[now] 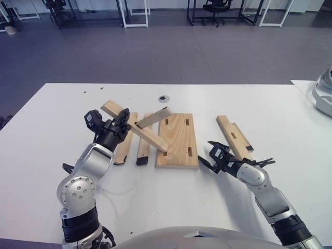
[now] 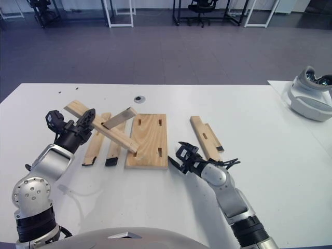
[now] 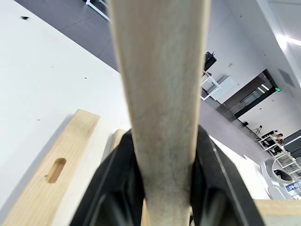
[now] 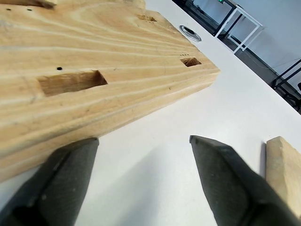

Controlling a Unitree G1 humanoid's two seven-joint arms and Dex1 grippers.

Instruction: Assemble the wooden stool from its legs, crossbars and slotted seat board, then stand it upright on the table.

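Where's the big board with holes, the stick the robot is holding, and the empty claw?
seat board [image 1: 179,136], left eye view, middle of its top face.
held leg [image 1: 150,139], left eye view, partway along its length.
right gripper [image 4: 142,141], right wrist view, midway between its open fingertips.

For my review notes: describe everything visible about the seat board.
The seat board is a flat rectangle of pale, grained wood lying on the white table, its long side running away from the robot. Three narrow slots show near its corners. Near the near-left corner is the lower end of a leg, which the left gripper holds at a slant, resting on the board. The open right gripper sits beside its near-right corner; whether they touch cannot be told.
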